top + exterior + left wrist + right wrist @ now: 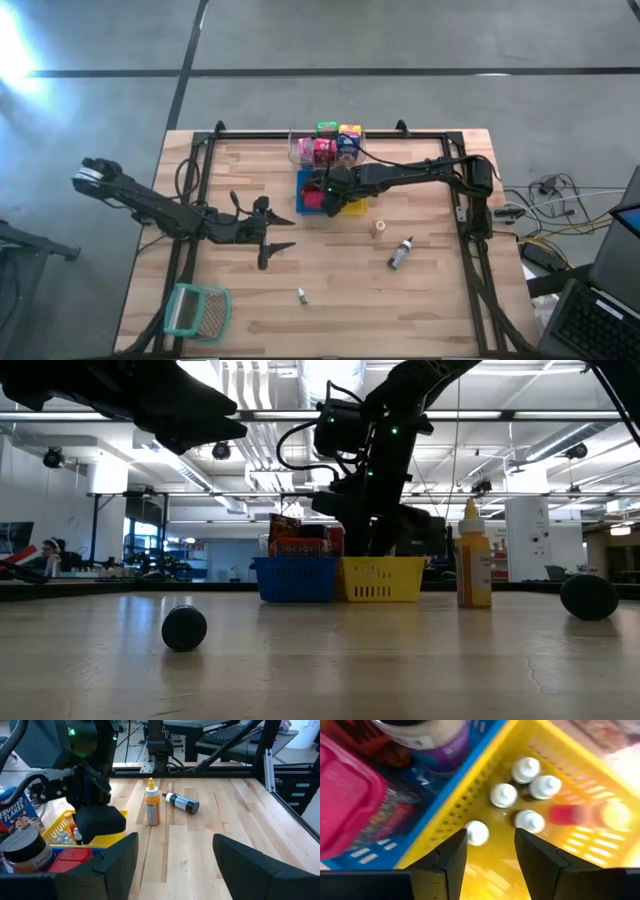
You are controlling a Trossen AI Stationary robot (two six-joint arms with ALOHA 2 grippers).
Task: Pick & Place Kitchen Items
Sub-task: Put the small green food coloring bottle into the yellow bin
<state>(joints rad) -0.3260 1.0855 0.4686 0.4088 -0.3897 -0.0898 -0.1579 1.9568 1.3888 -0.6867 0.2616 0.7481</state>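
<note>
While the left arm waited over the table's left half, the left gripper (268, 236) hung above bare wood with its fingers (120, 857) apart and nothing between them. At the near left corner lay a mesh basket (196, 311), well apart from everything else. A small pale piece (301, 295) lay on the wood near the front edge, right of the basket.

At the table's middle rear stood a clear tub (298, 150) holding upright packets: pink (322, 152), green (326, 129) and blue (348, 142). Just in front of the tub sat a blue tray (303, 184), and touching its right side a yellow tray (381, 579). The blue tray held a pink lidded box (345, 802), a dark spice jar (26, 851) and a red can (70, 861). A cereal box (17, 814) stood behind them.

Reaching in from the right edge, the right arm placed the right gripper (330, 198) directly above the yellow tray. Its fingers (447, 855) stood part-way apart and held nothing. Below them, on the tray floor, stood five small white-capped bottles. A red and yellow object (585, 815) lay beside the bottles; its identity could not be told.

Right of the trays, an orange bottle (152, 802) stood upright on the wood. Just in front of it, a grey bottle (401, 253) lay on its side, apart from the orange one.
</note>
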